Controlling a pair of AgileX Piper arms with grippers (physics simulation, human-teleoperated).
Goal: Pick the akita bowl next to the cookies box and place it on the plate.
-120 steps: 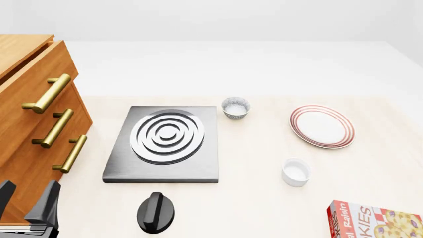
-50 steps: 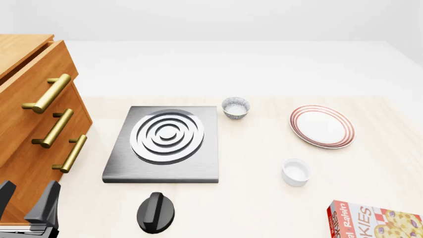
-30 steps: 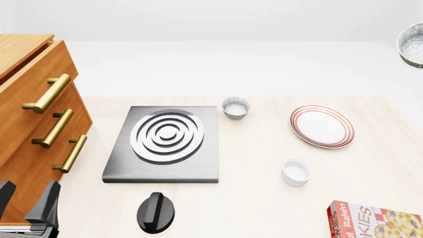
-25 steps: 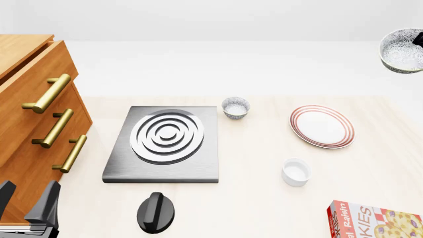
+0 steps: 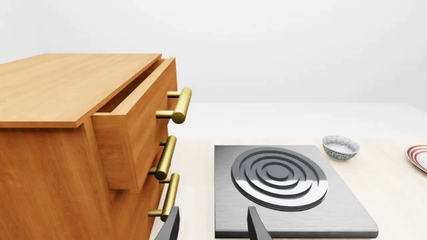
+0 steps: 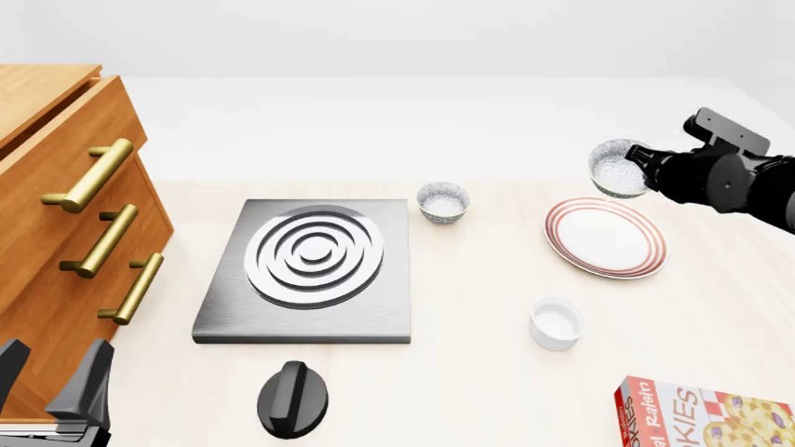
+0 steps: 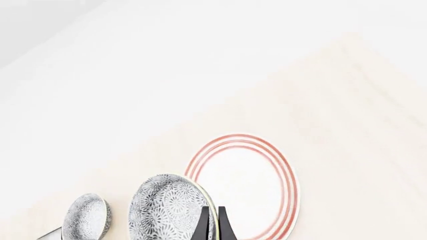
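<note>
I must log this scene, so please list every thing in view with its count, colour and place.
akita bowl: one, grey-patterned, held above the plate's far edge
second bowl: one, same pattern, beside stove's far right corner
plate: one, white, red rings, right side
cup: one, white, nearer than plate
cookies box: one, red-white, near right corner
stove: one, grey, centre
knob: one, black, near edge
drawer cabinet: one, wooden, left
right gripper: jaws shut on bowl
left gripper: jaws open, low left

Simulated kitchen, probably: stove burner with knob, wooden drawers, crockery on pale surface.
</note>
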